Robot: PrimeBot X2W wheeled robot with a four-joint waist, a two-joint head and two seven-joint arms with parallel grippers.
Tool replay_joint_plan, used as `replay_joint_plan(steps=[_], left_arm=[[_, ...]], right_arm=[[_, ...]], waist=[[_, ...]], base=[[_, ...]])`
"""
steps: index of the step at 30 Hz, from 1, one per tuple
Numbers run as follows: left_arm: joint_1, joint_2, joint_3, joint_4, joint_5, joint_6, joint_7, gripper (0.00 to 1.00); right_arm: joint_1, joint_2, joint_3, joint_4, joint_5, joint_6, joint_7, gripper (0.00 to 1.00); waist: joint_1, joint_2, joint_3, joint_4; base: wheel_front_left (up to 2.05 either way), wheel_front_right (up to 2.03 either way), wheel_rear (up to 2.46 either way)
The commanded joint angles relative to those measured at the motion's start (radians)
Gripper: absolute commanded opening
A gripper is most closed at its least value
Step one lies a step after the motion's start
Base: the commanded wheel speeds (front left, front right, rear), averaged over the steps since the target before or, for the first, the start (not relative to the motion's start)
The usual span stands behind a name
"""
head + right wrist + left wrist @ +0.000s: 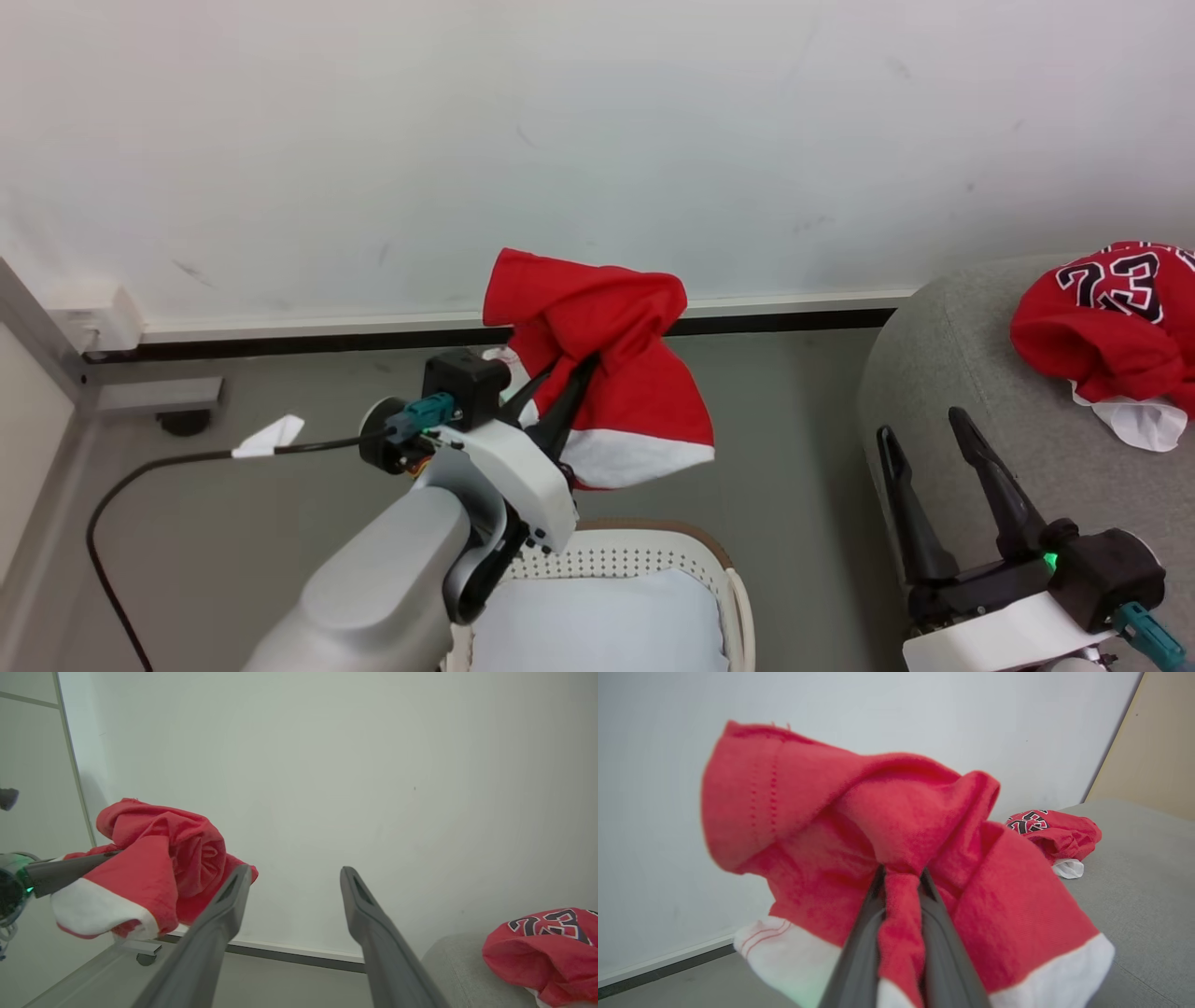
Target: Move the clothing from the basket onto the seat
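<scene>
My left end effector (571,369) pinches a red garment (635,373) clear of the basket (635,560); my right end effector (920,425) is spread wide, empty.

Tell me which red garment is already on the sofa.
The garment with the black 23, crumpled on the grey sofa. The other garment, red with a white hem, is pinched in the left gripper, in the air.

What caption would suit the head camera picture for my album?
Left hand holds a red garment aloft by the basket; the number-23 jersey lies on the grey sofa, right hand open.
</scene>
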Motion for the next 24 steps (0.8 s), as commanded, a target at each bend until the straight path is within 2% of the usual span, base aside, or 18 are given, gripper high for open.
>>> replay_joint_plan(steps=[1,10,19,24], left_arm=[[0.019,0.014,0.001,-0.026,0.009,0.010,0.007,0.00],[0.057,0.046,0.003,-0.133,-0.010,0.049,0.038,0.00],[0.074,0.066,-0.001,-0.185,-0.012,0.068,0.054,0.00],[0.077,0.068,-0.006,-0.203,-0.009,0.077,0.055,0.00]], right_arm=[[0.012,0.001,0.004,0.002,0.009,-0.002,0.001,1.00],[0.003,-0.006,0.028,0.011,0.014,-0.002,0.001,1.00],[-0.004,-0.016,0.043,0.018,0.018,-0.002,0.001,1.00],[-0.007,-0.030,0.098,0.021,0.034,-0.002,0.001,1.00]], waist=[[0.0002,-0.0001,0.001,0.004],[0.0002,-0.0001,-0.001,0.009],[0.0002,-0.0001,-0.003,0.009],[0.0002,-0.0001,-0.004,0.010]], base=[[0.00,0.00,0.00],[0.00,0.00,0.00],[0.00,0.00,0.00],[0.00,0.00,0.00]])
